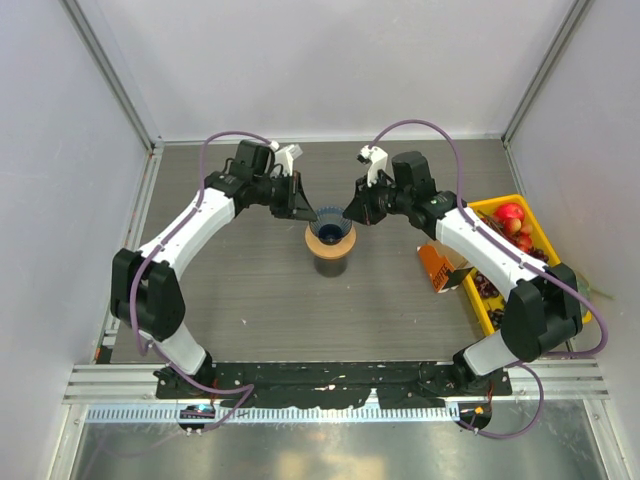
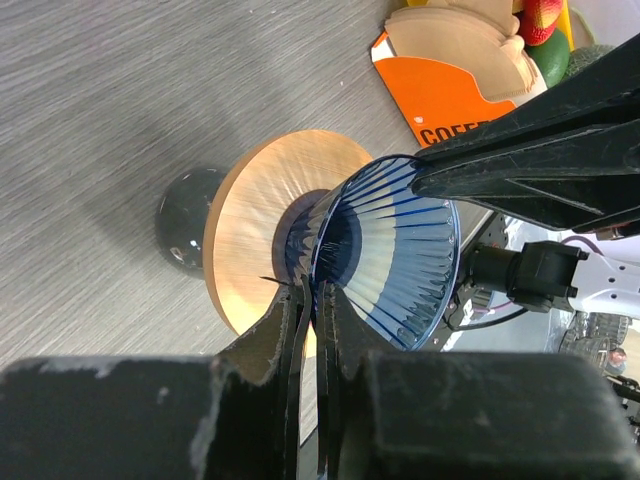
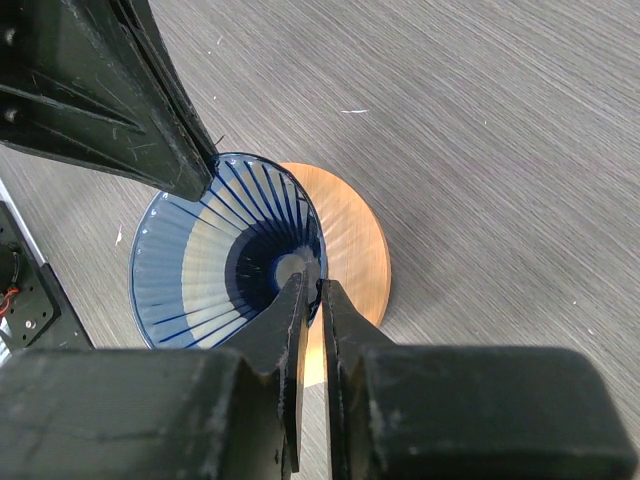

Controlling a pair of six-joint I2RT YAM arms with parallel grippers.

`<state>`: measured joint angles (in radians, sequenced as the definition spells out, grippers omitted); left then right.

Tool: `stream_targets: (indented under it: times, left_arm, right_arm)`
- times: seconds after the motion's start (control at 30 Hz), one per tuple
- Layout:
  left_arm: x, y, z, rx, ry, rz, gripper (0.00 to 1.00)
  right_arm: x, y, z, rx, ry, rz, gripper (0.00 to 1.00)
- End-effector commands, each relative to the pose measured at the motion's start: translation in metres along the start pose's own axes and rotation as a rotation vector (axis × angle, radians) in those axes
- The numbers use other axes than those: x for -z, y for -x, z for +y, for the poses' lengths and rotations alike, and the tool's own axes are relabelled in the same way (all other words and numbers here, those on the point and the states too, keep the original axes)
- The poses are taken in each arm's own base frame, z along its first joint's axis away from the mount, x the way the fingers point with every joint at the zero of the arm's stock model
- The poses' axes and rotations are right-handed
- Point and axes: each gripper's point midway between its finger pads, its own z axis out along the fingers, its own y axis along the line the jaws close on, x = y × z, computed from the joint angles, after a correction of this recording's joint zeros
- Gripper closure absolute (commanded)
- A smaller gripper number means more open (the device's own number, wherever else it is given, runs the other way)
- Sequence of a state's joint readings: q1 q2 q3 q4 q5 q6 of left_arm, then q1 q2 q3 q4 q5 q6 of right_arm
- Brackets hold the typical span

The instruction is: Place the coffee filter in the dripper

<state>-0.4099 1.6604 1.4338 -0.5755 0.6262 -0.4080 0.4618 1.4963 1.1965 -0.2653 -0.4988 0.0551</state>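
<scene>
Left fingers and right fingers each pinch the dripper rim. Next, I think, 1 lets go to fetch a coffee filter at the orange box.

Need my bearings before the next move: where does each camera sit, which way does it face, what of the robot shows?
Top external: above and behind the robot, facing down on the table; both arms show whole.
Left wrist: on the left arm, looking along the left gripper, shut on the dripper's rim.
Right wrist: on the right arm, looking down the right gripper, shut on the rim's other side.
Shared: all three show the dripper; each wrist view catches the opposite gripper.
</scene>
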Motion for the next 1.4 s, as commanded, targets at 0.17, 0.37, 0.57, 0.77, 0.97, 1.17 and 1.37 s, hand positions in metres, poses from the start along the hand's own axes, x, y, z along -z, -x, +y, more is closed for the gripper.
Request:
stream_targets:
  times: [0.17,0.37,0.57,0.77,0.97,1.17,1.37]
  left_arm:
    - [-0.019,-0.024,0.021,-0.053,0.041,0.05,1.0]
    - [-0.016,-0.019,0.016,-0.067,0.032,0.041,0.93]
    - [-0.005,-0.008,0.003,-0.097,0.019,0.007,0.8]
    - [0.003,0.0,-0.005,-0.101,0.013,-0.013,0.71]
    - [0.012,0.009,-0.014,-0.098,-0.008,-0.041,0.55]
    - [0.025,0.021,-0.024,-0.107,-0.025,-0.081,0.4]
    - [0.04,0.03,-0.035,-0.101,-0.062,-0.113,0.3]
  right_arm:
    - [-0.006,-0.031,-0.004,0.016,-0.016,0.087,0.95]
    - [-0.006,-0.032,-0.004,0.037,-0.012,0.094,0.95]
    - [-0.001,-0.02,-0.001,0.042,-0.02,0.084,0.94]
    - [0.004,-0.013,0.003,0.037,-0.014,0.091,0.82]
    - [0.005,-0.007,0.008,0.022,0.008,0.092,0.65]
    - [0.011,0.009,0.012,0.038,0.004,0.057,0.51]
    - [0.023,0.032,0.023,0.064,0.023,0.008,0.3]
